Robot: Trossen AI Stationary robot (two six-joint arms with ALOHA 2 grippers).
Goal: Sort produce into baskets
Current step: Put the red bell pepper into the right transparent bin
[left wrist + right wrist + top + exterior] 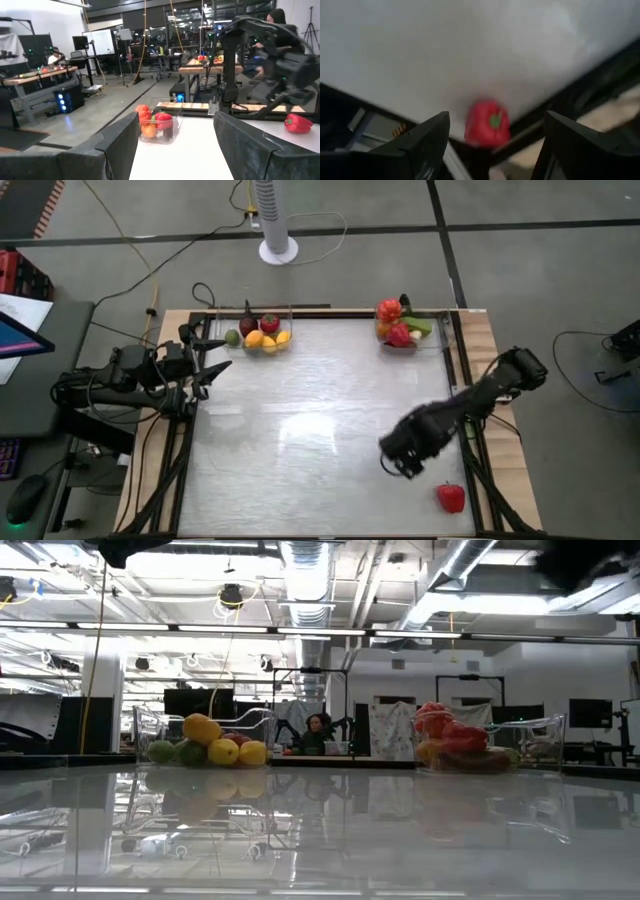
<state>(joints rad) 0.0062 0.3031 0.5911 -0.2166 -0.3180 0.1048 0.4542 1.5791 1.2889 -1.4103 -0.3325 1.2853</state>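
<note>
We see the right gripper (pixel 404 467), fingers spread and empty, hovering over the glossy white surface (pixel 300 430) near a lone red toy pepper (pixel 451 498). Both clear plastic baskets (pixel 262 340) (pixel 415 335) hold produce along the far edge. The left gripper (pixel 212 355) waits, fingers apart.

Robotics lab or workshop, exposed ceiling ducts (pixel 305 580) and strip lights at twelve o'clock, monitors (pixel 590 713) on workbenches, whiteboard (pixel 102 41), bare concrete floor (pixel 540 200), seated person (pixel 318 730) behind the table (pixel 320 430)
</note>
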